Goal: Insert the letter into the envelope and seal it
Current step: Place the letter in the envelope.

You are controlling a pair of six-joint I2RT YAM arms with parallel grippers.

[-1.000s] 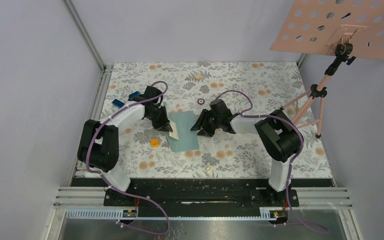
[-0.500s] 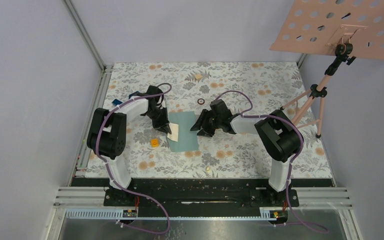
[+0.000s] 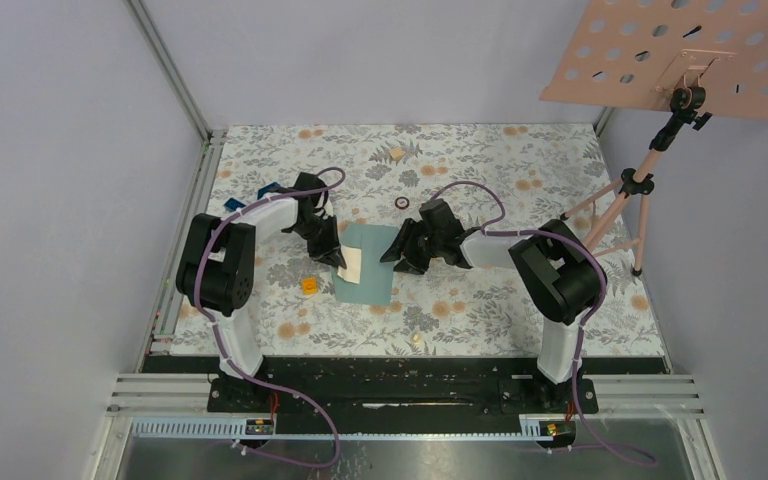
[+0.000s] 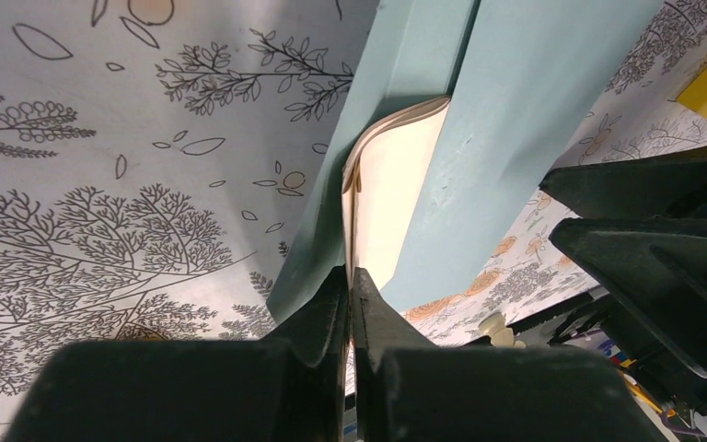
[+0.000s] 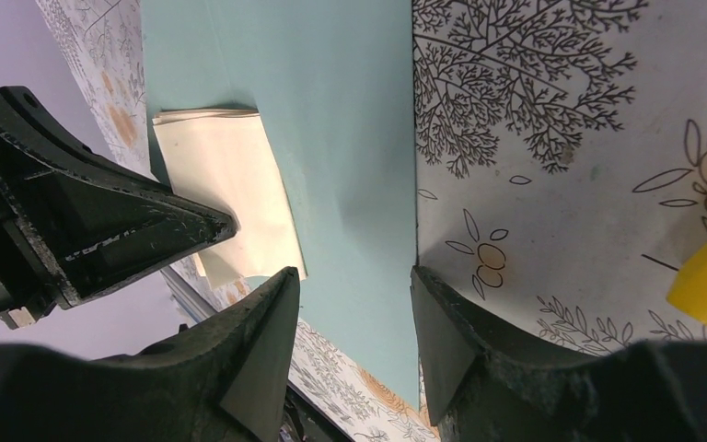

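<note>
One letter (image 4: 391,203), pinched by the left tool (image 4: 350,276), pokes into the envelope (image 4: 525,120).

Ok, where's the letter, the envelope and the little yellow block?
the letter (image 5: 230,180), right wrist view, middle of the cream sheet.
the envelope (image 5: 350,120), right wrist view, bare teal face.
the yellow block (image 3: 309,285), top view, its top face.
</note>
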